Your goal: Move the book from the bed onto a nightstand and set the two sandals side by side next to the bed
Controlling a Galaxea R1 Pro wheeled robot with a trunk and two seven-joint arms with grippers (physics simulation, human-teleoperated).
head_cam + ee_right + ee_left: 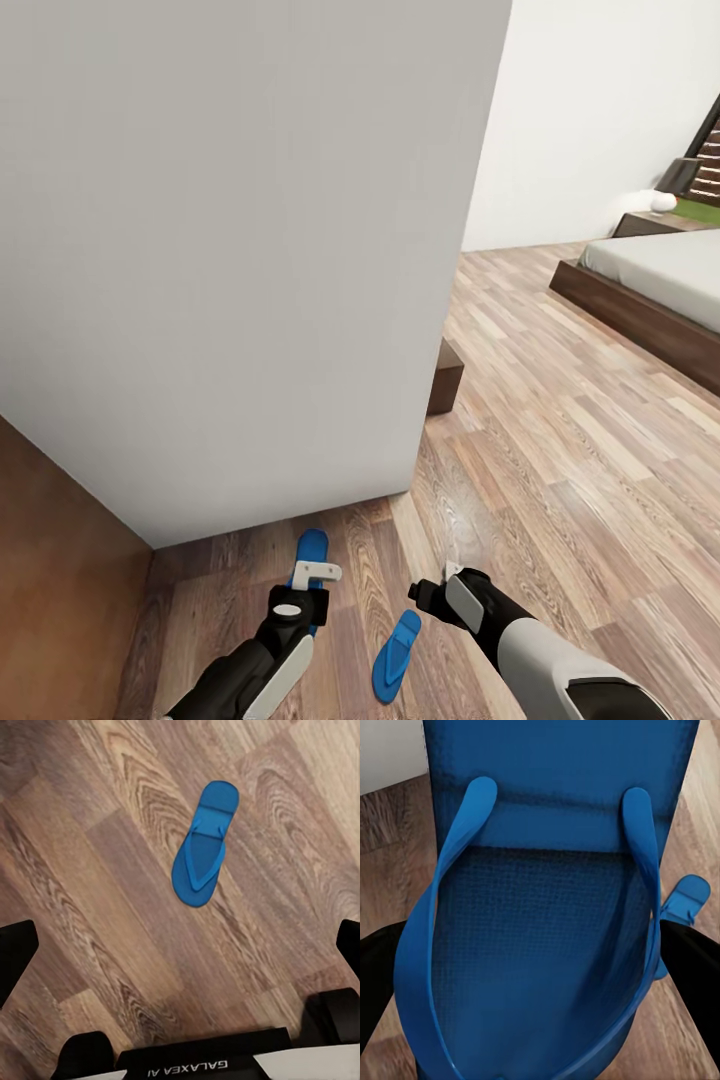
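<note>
One bright blue sandal (312,548) lies lengthwise under my left gripper (312,585), near the foot of a grey wall. Close up, this sandal (540,945) sits between the two dark fingers (690,967), which press on its long edges, so the left gripper (532,967) is shut on it. The other sandal (397,655) lies flat on the plank floor between my arms. My right gripper (437,588) hangs open above that second sandal (202,847), well apart from it. The bed (640,320) stands at the far right, with a nightstand (640,223) behind it. The book is out of view.
A big pale grey wall (230,250) looms right ahead on the left. A brown panel (60,570) stands at the lower left. A dark wooden block (446,376) pokes out past the wall's corner. Wood floor (560,470) stretches to the bed. A white round object (663,202) sits on the nightstand.
</note>
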